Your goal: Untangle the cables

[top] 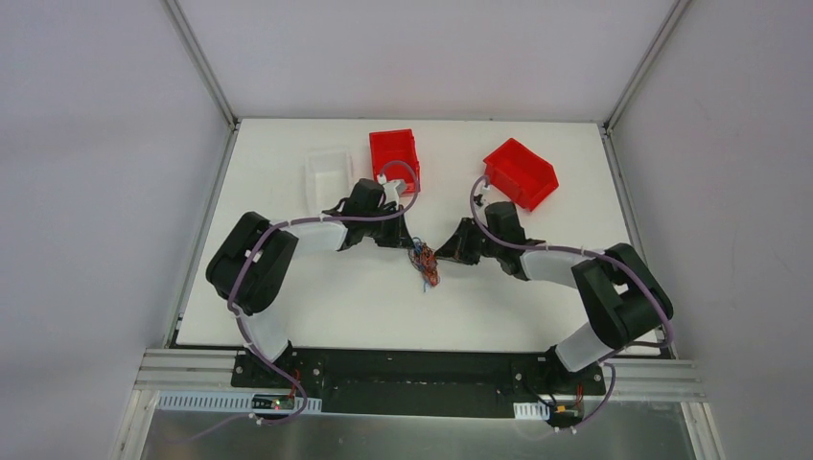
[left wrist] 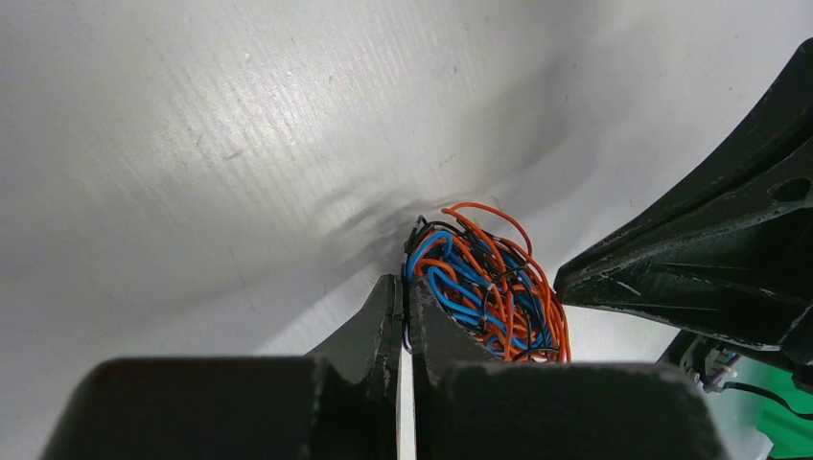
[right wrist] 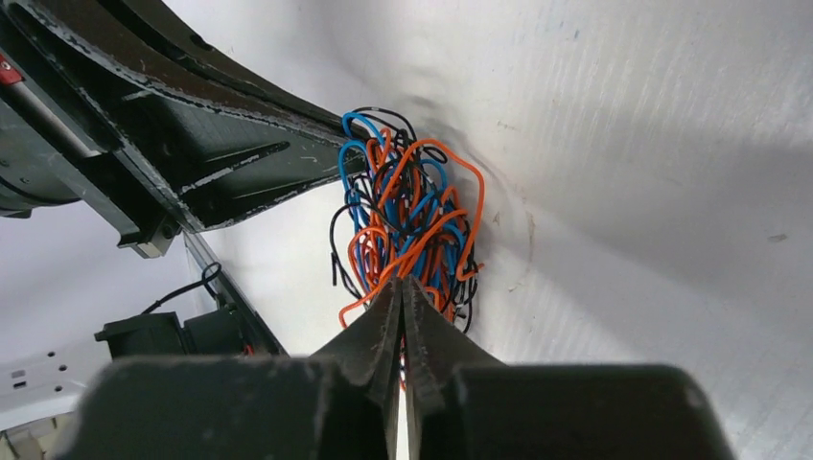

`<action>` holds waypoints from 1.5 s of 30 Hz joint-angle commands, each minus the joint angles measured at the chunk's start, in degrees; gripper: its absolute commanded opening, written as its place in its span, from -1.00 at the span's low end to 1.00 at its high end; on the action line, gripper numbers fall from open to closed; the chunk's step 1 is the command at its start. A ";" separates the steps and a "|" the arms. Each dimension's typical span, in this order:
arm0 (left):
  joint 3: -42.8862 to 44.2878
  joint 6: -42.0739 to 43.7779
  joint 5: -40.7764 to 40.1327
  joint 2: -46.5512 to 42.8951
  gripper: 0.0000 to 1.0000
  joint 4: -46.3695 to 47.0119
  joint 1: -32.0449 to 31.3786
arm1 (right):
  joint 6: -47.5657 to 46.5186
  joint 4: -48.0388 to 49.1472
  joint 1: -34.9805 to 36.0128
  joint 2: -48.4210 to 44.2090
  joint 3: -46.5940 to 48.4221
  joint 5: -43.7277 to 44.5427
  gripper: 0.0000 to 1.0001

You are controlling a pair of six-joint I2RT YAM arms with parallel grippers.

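Observation:
The cables [top: 425,264] are a small knot of blue, orange and black wires near the middle of the white table. My two grippers meet at it. In the left wrist view the left gripper [left wrist: 406,305] is shut, pinching a thin strand at the left edge of the cables [left wrist: 484,283]. The right arm's black finger [left wrist: 709,259] points in from the right. In the right wrist view the right gripper [right wrist: 401,285] is shut on strands at the near side of the cables [right wrist: 412,216], and the left gripper [right wrist: 220,144] reaches in from the upper left. From above, the left gripper [top: 412,247] and right gripper [top: 443,257] flank the knot.
Two red bins [top: 394,153] [top: 521,172] stand at the back of the table, with a clear white tray [top: 328,172] to their left. Metal frame rails run along the table's sides, and the arm bases sit on the black bar at the near edge.

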 commanded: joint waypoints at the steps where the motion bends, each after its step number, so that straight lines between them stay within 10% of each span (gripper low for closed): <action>1: -0.86 1.59 -2.66 -4.12 -1.00 0.96 0.59 | -0.43 -1.42 0.22 -2.28 2.10 1.48 -1.00; 13: -3.49 1.49 -12.06 -9.75 -1.00 -3.66 3.18 | 0.12 -7.17 -9.70 -28.74 -10.76 27.09 -1.00; 17: -3.87 2.08 -7.09 -9.78 -1.00 -0.77 3.10 | -3.55 -2.16 -5.86 -23.78 -8.21 14.99 0.39; 21: -3.48 2.21 -4.21 -9.09 -1.00 0.22 3.10 | -7.77 -7.35 2.11 -14.85 -1.13 17.18 0.60; 33: -3.43 1.17 0.33 -7.83 -1.00 2.08 3.10 | -9.68 -9.95 11.69 -1.04 8.41 18.53 0.20; 38: -2.99 1.35 -1.78 -7.97 -1.00 0.70 3.10 | -9.35 -15.05 12.48 1.95 11.56 24.19 -0.95; 45: -1.86 2.39 -15.11 -9.61 -1.00 -7.84 3.18 | -5.34 -16.94 8.33 -10.68 4.40 45.82 -1.00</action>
